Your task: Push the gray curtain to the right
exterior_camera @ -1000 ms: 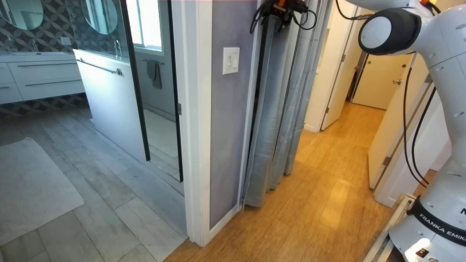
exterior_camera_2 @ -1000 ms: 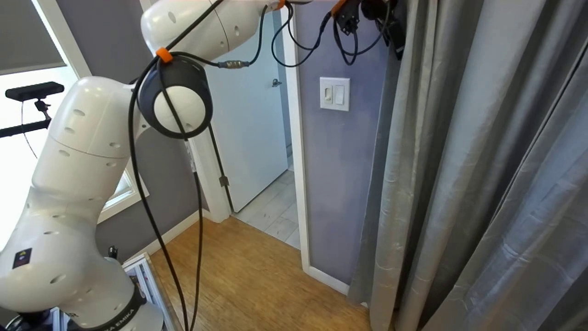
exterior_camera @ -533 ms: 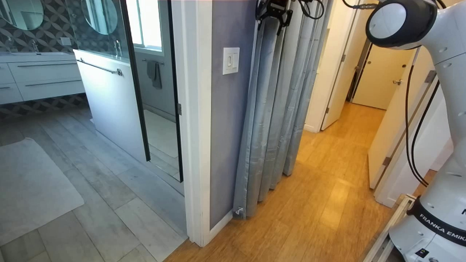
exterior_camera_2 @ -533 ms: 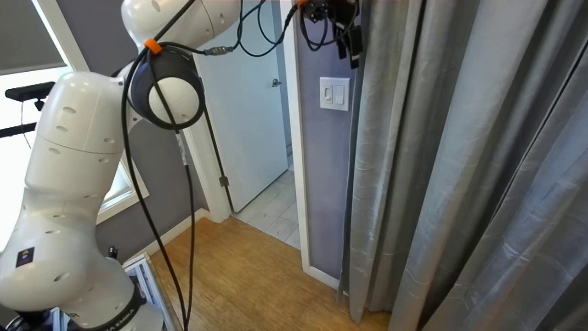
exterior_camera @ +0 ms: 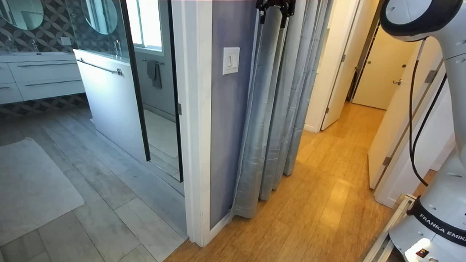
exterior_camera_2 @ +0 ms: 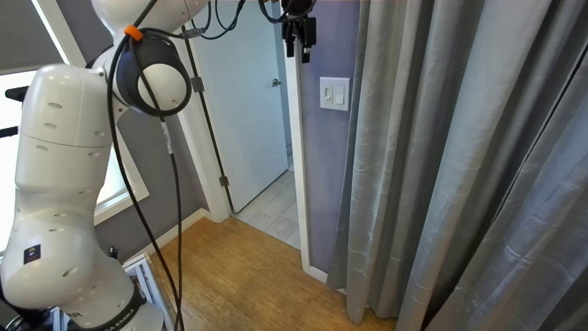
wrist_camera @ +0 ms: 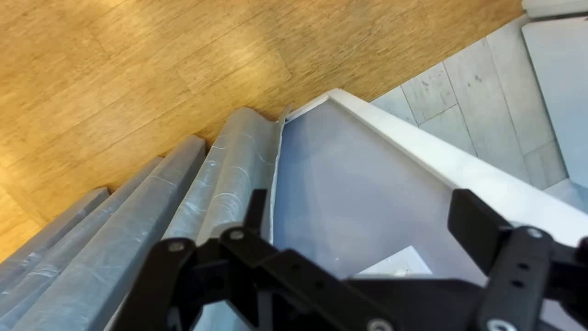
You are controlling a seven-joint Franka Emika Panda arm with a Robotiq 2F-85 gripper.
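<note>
Floor-length blue-gray pleated fabric curtain point(exterior_camera_2: 459, 161) hangs in vertical folds in both exterior views, its free edge in front of the flat gray-lavender painted wall point(exterior_camera_2: 326, 184), hem near the honey-coloured wood floor point(exterior_camera_2: 257, 276). Place: well apart from the front edge of the white bathroom vanity counter point(exterior_camera: 36, 57), picture-right of the counter's right-hand end. Black two-finger Robotiq gripper point(wrist_camera: 360, 216): fingers spread wide, wall showing in the gap (wrist view). In an exterior view the gripper hangs above and picture-left of the white rectangular switch plate point(exterior_camera_2: 334, 94), apart from the curtain. Depth from fingers to wall is hard to judge. White jointed Franka arm point(exterior_camera_2: 64, 184) stands picture-left of the curtain there.
</note>
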